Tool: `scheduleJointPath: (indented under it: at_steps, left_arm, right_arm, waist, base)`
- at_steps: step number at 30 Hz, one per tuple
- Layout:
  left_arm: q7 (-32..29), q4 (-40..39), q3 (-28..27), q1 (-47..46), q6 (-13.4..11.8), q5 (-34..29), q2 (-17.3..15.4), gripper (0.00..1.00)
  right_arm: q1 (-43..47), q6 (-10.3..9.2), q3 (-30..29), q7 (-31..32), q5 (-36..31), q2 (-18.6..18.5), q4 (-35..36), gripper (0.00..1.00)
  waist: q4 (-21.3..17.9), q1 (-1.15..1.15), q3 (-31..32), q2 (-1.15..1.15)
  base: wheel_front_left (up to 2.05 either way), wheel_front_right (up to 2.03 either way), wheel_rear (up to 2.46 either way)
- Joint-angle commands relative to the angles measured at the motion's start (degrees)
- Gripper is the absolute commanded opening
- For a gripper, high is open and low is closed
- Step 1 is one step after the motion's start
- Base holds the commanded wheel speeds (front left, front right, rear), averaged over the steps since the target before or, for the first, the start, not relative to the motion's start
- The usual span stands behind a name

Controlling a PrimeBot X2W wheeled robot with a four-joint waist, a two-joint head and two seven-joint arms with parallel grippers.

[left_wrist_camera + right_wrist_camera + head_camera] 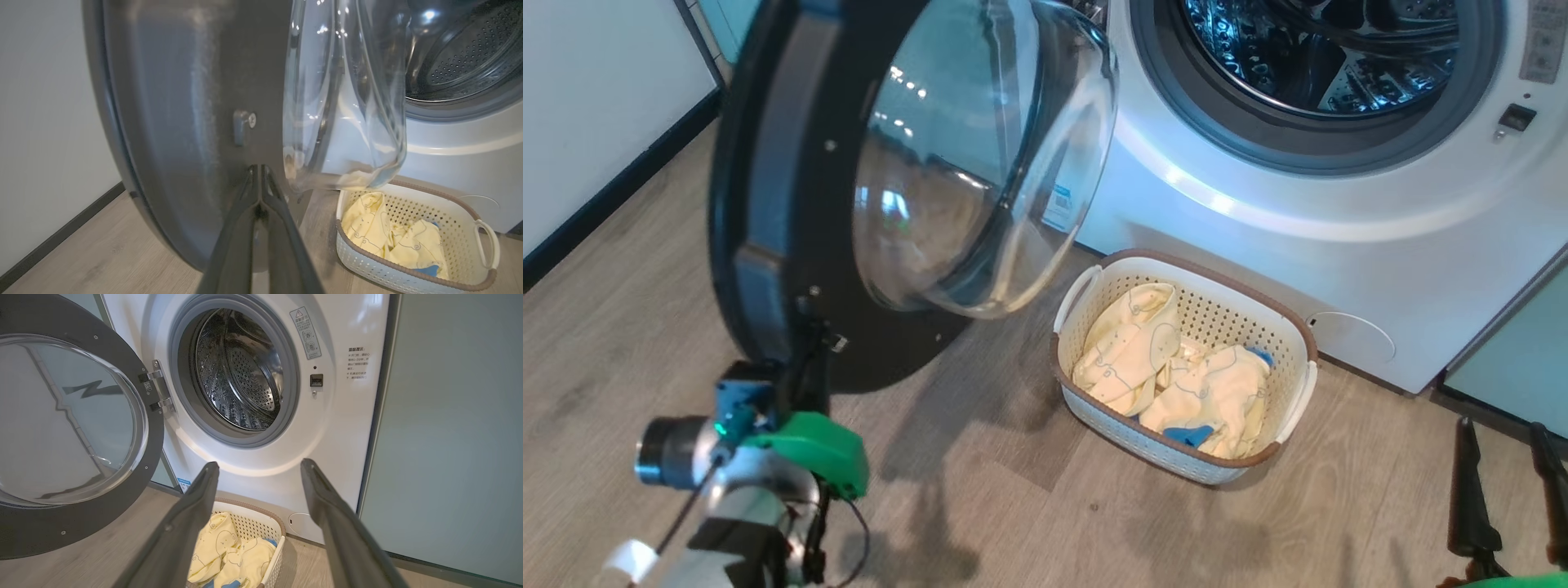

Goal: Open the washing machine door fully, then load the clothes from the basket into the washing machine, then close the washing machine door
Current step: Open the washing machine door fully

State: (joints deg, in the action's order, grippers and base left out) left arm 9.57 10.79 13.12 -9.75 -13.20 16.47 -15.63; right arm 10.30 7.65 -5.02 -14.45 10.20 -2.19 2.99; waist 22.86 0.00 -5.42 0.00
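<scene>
The washing machine (1258,204) is standing with its steel drum showing. The washing machine door (768,204) is hanging wide open on its hinge (157,392) to the left of the mouth, its glass bowl bulging into the room. On the white front, a warning sticker (305,332) is showing a triangle sign above small pictograms. Beside it, printed lines (358,363) are running in Chinese characters too small for me to read, and a blue sticker (1058,208) low down is just as unreadable. The basket (1307,343) is sitting on the wooden floor (1013,506) just in front of the machine. The clothes (1127,351) are lying heaped inside it, pale yellow with a blue piece. The left gripper (258,169) is pointing its clenched, empty fingers at the door's dark inner face, under the latch hook (243,126). The right gripper (259,465) is hovering to the right of the basket, apart from it, its jaws spread wide and holding nothing.
</scene>
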Motion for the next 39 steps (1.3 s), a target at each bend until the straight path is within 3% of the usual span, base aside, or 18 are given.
scheduleJointPath:
  at_steps: [1,13,39]
  left_arm:
    - [1.63,0.07,-3.44,-3.88,0.39,0.75,-2.3,0.0]
    - [5.36,10.9,-7.31,-9.85,4.12,1.85,-2.95,0.0]
    - [5.42,18.74,-24.13,-20.89,11.3,-7.72,-0.41,0.0]
  right_arm:
    - [-0.74,-0.16,1.06,-0.55,-0.66,-0.69,2.02,1.0]
    - [-1.19,-0.16,0.81,-0.55,-1.51,-1.54,2.86,1.0]
    - [-3.75,-0.16,0.06,0.04,-1.51,-7.57,4.95,1.0]
  waist:
    - [0.03,0.0,-0.28,0.0]
    - [-0.03,0.0,-2.45,0.0]
    - [0.04,0.0,-10.78,0.0]
  base:
    - [0.0,0.0,0.0]
    - [0.0,0.0,0.0]
    - [0.0,0.0,0.0]
